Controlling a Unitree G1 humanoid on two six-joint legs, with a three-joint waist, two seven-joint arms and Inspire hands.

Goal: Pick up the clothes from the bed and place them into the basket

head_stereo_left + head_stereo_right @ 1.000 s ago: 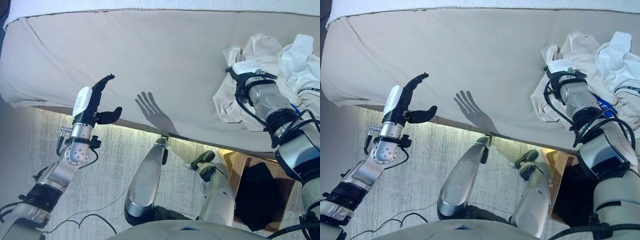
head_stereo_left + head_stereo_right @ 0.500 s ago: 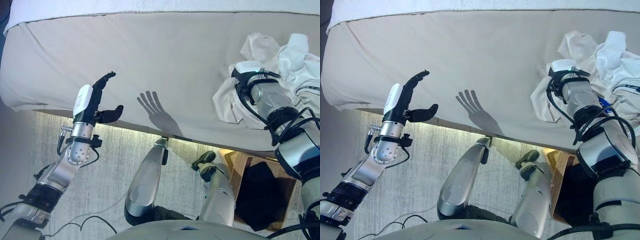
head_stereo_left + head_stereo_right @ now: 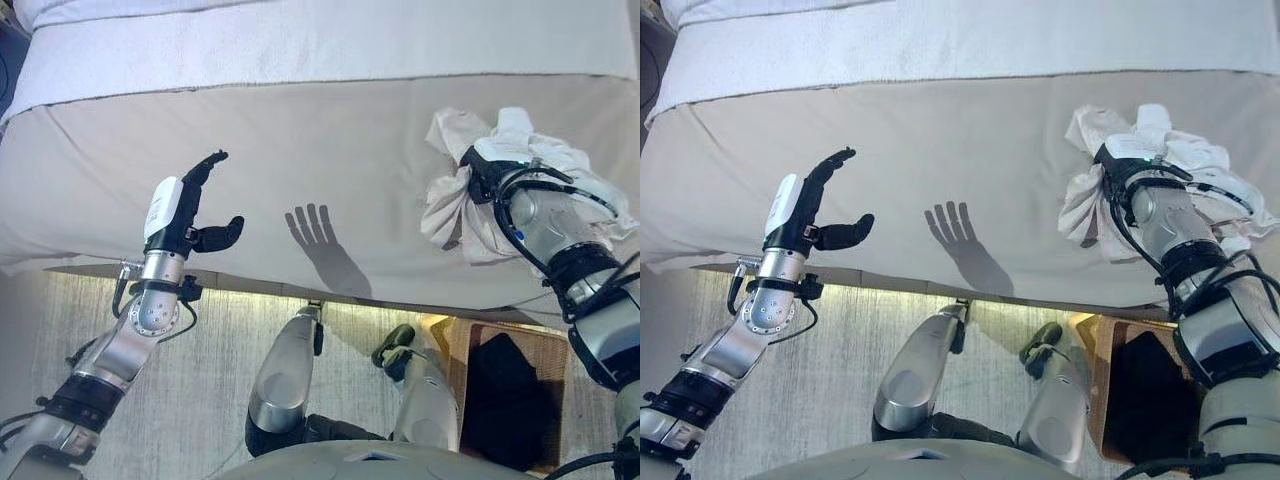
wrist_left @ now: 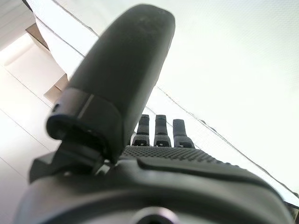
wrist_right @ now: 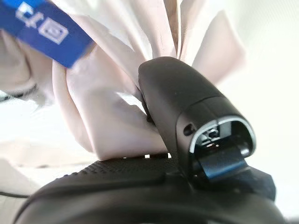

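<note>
A bunch of cream and white clothes (image 3: 448,200) is gathered at the right side of the beige bed (image 3: 330,130). My right hand (image 3: 490,165) is buried in the top of the bunch. In the right wrist view its thumb (image 5: 187,107) presses into a fold of the cream cloth (image 5: 112,126), and a blue label shows on the fabric. The cloth hangs down round the hand. My left hand (image 3: 185,205) is held up over the bed's near edge at the left, open and holding nothing; its thumb (image 4: 121,79) stands out straight.
A brown wicker basket (image 3: 450,340) stands on the floor at the lower right, below the bed's edge, with a dark item (image 3: 505,395) inside it. A white blanket (image 3: 300,40) covers the far side of the bed. Grey carpet lies in front of the bed.
The clothes that lay spread at the right are now drawn together into a bunch round my right hand. The whole view has shifted, so the camera moved. The left hand kept its pose.
</note>
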